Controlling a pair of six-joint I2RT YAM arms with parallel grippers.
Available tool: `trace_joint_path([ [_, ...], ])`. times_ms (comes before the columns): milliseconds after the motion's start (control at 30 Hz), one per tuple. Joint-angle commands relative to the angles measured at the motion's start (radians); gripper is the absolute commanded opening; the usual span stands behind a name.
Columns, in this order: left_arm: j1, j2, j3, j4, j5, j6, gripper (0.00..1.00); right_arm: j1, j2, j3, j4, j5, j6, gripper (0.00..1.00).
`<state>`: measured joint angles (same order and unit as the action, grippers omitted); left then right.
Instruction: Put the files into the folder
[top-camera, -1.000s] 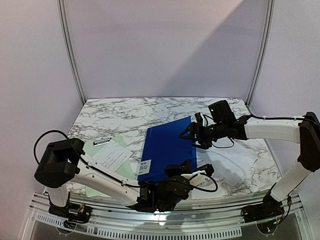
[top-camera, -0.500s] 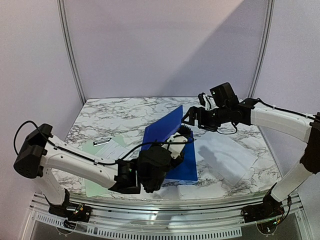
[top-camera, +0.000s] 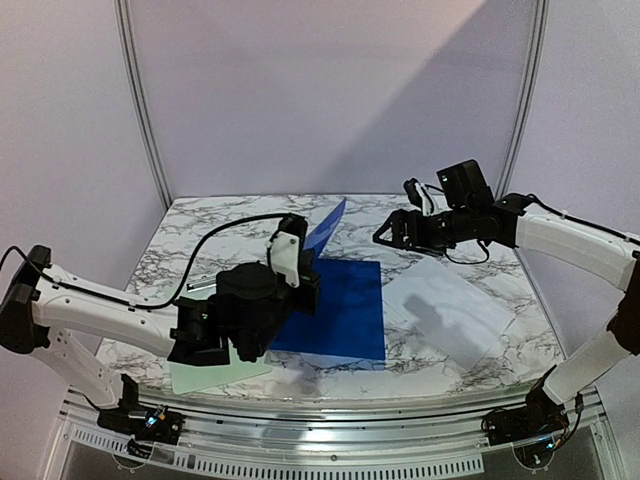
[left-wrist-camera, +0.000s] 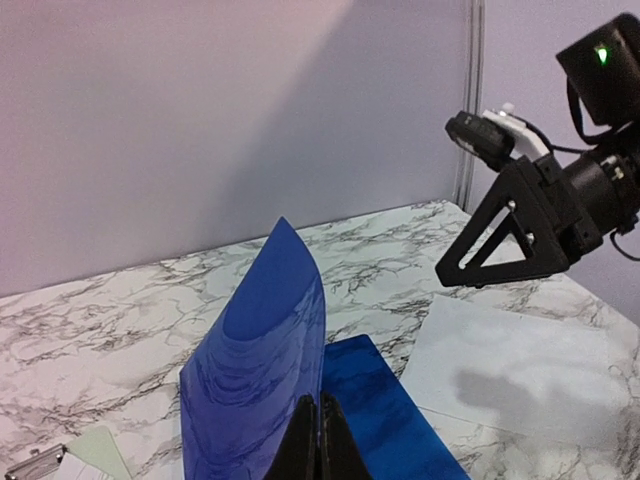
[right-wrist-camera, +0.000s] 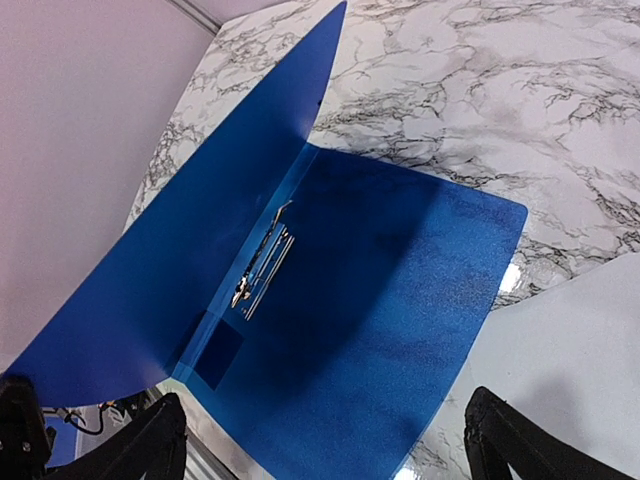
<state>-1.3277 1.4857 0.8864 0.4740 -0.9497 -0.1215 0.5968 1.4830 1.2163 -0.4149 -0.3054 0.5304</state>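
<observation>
The glossy deep-blue folder (top-camera: 345, 310) lies open on the marble table (top-camera: 230, 225), back cover flat, front cover raised along its left side. Inside, a metal clip (right-wrist-camera: 262, 262) sits by the spine. The left gripper (left-wrist-camera: 318, 440) is clamped on the raised cover; the right gripper (top-camera: 385, 237), fingers apart, hovers above the folder's far right corner. The large white sheet (top-camera: 450, 320) lies just right of the folder

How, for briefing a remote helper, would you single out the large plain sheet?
On the marble table, find the open blue folder. Right of it lies the large sheet, flat; unlike the green sheet at far left, it is plain white.
</observation>
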Motion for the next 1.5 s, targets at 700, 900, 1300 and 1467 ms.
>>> trace_joint_path([
  [700, 0.163, -0.434, -0.459, 0.491, 0.403, -0.311, 0.0, -0.029, 0.094, -0.006, 0.075, -0.222, -0.04, 0.85],
  [900, 0.18, -0.425, -0.492, 0.563, 0.451, -0.327, 0.0, -0.036, 0.108, -0.004, 0.075, -0.216, -0.041, 0.84],
  [1300, 0.228, -0.432, -0.574, 0.443, 0.248, -0.537, 0.0, -0.034, 0.208, -0.049, 0.129, -0.194, -0.018, 0.75],
  [1467, 0.244, -0.467, -0.578, 0.276, 0.144, -0.652, 0.0, -0.026, 0.263, -0.049, 0.151, -0.195, -0.007, 0.73],
])
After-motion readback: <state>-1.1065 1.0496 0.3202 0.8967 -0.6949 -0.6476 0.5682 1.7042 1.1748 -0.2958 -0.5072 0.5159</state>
